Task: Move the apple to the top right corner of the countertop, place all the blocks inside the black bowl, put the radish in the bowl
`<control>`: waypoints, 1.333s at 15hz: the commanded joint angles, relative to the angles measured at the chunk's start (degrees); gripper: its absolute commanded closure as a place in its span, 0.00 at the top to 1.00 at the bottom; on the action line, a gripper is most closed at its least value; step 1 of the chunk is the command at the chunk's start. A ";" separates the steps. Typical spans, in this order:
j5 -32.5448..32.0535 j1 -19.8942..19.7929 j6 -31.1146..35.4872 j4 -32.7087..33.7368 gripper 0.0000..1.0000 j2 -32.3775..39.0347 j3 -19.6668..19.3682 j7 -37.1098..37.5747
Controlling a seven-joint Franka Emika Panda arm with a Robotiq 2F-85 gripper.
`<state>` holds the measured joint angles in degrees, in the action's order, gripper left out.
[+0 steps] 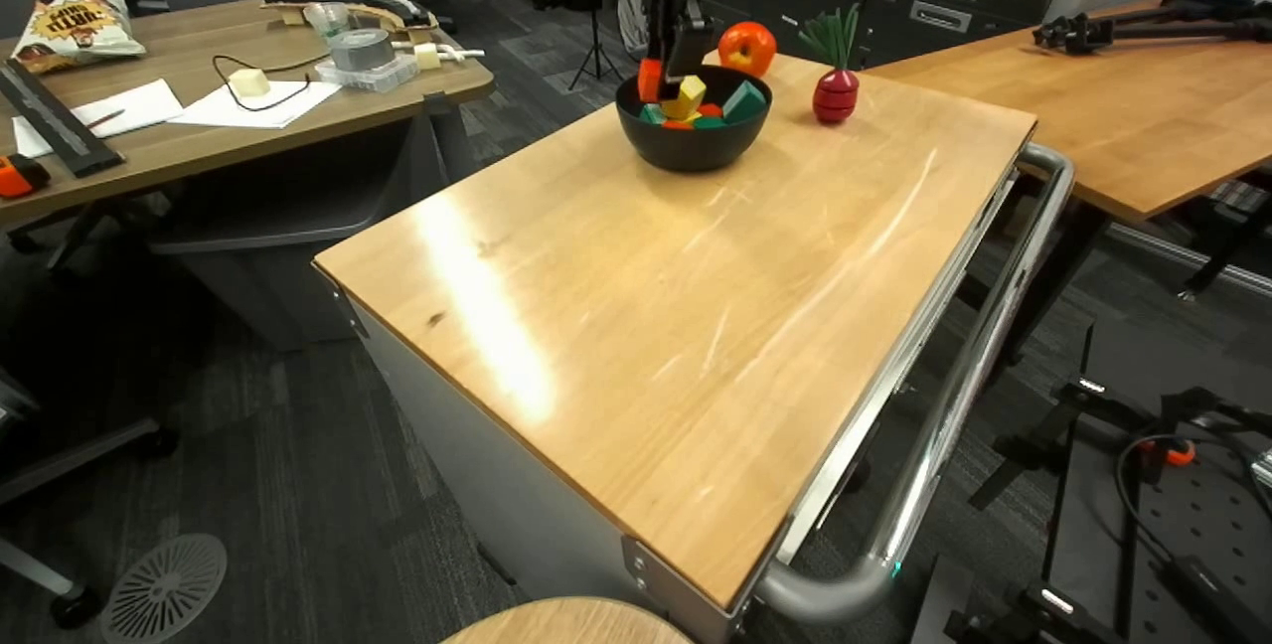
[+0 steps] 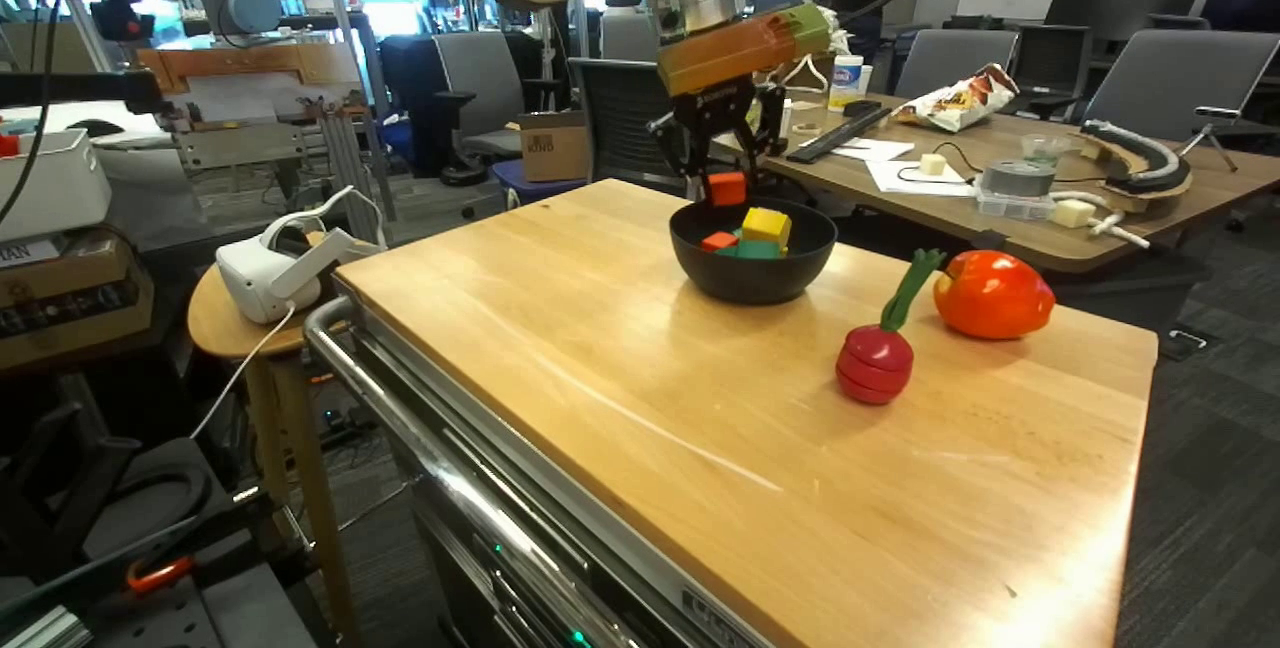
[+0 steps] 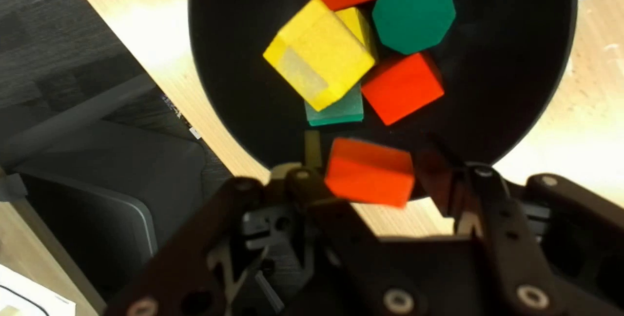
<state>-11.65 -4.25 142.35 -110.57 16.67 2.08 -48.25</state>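
Observation:
The matte black bowl (image 1: 696, 149) stands on the light wooden countertop (image 1: 646, 306); both also show in the other views (image 2: 752, 278) (image 3: 512, 87). In the wrist view several blocks lie in the bowl: a yellow block (image 3: 319, 55) on top, red ones (image 3: 402, 88) and green ones (image 3: 414, 16). My gripper (image 2: 735, 183) has just let go of a red block (image 3: 370, 172), slightly tilted, above the bowl near its rim. The radish (image 2: 875, 364) stands upright on the countertop beside the bowl. The orange-red apple (image 2: 993, 295) lies near the countertop's edge. Both are outside the wrist view.
A metal rail (image 2: 430, 458) runs along one countertop edge. A desk (image 1: 397, 92) with a chip bag (image 1: 79, 13) and cables stands past the opposite edge. A round stool (image 2: 215, 313) holds a white headset (image 2: 270, 273). Another wooden desk (image 1: 1143, 117) stands near the countertop.

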 commanded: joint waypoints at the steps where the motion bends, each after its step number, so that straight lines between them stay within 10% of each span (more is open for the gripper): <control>1: -6.43 2.10 -8.14 4.65 0.86 -0.69 -2.68 4.81; 5: -17.30 3.12 -18.04 3.53 1.00 -4.69 -5.20 12.94; 11: -14.29 0.85 -28.28 0.17 0.99 -7.10 -6.11 20.74; 20: -15.05 -0.45 -27.23 1.18 1.00 -4.40 -7.18 26.99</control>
<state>-26.26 -4.01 115.07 -110.70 11.25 -4.48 -24.76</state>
